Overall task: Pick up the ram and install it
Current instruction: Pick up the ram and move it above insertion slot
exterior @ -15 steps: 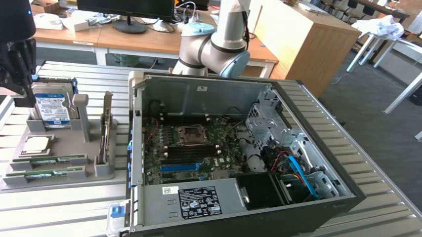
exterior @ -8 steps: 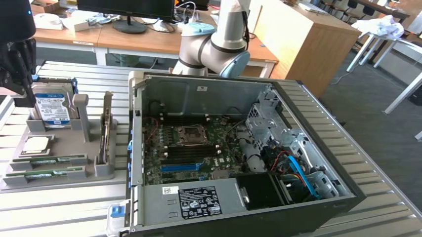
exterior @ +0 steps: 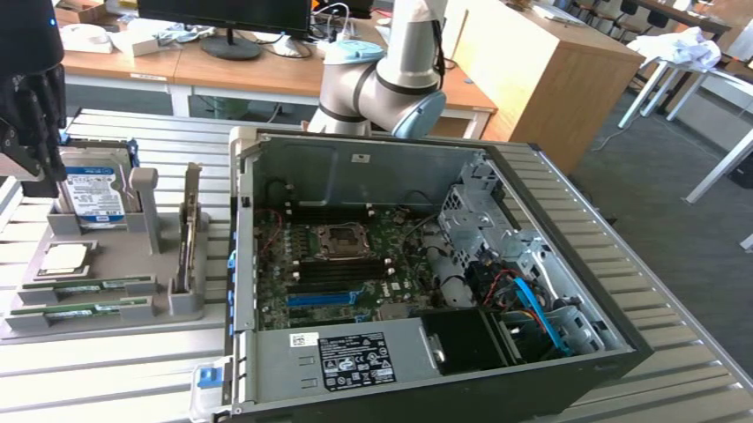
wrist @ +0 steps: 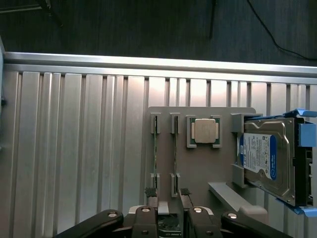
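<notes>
Jaws (wrist: 166, 192) stand released and empty over the flat grey plastic tray (wrist: 198, 168), where the thin green ram stick (wrist: 155, 148) sits on edge beside its twin (wrist: 175, 148), so an off-centre closing could pinch both.

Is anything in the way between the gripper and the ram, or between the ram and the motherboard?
Nothing visible. The open gripper hangs over the tray, the ram and its twin bare in their holders. The computer case's side is off, motherboard uncovered.
</notes>
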{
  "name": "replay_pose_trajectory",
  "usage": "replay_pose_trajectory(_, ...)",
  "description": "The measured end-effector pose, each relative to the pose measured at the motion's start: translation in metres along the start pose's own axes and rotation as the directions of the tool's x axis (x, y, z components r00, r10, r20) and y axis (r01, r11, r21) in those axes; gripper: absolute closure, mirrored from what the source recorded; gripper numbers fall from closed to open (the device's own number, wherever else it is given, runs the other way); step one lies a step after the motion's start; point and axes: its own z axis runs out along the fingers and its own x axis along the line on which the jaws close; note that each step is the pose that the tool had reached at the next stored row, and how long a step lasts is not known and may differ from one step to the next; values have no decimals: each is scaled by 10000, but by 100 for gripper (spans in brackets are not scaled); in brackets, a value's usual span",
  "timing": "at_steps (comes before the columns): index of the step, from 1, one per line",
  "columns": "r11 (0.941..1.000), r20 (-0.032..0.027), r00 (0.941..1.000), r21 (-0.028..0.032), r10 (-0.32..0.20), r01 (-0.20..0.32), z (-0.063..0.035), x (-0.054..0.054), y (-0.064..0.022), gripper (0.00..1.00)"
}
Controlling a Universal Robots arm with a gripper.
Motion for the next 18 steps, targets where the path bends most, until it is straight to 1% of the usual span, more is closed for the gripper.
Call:
replay_pose_trajectory(3,10000,4,10000,0,0,0,3,0,0,70)
replay_pose_trajectory(6,10000,41,10000,2,-1,1,31,0,-1,70)
replay_pose_trajectory(8,10000,49,10000,2,-2,2,63,1,-3,70)
replay_pose_trajectory(18,10000,51,10000,2,-2,2,239,6,-11,70)
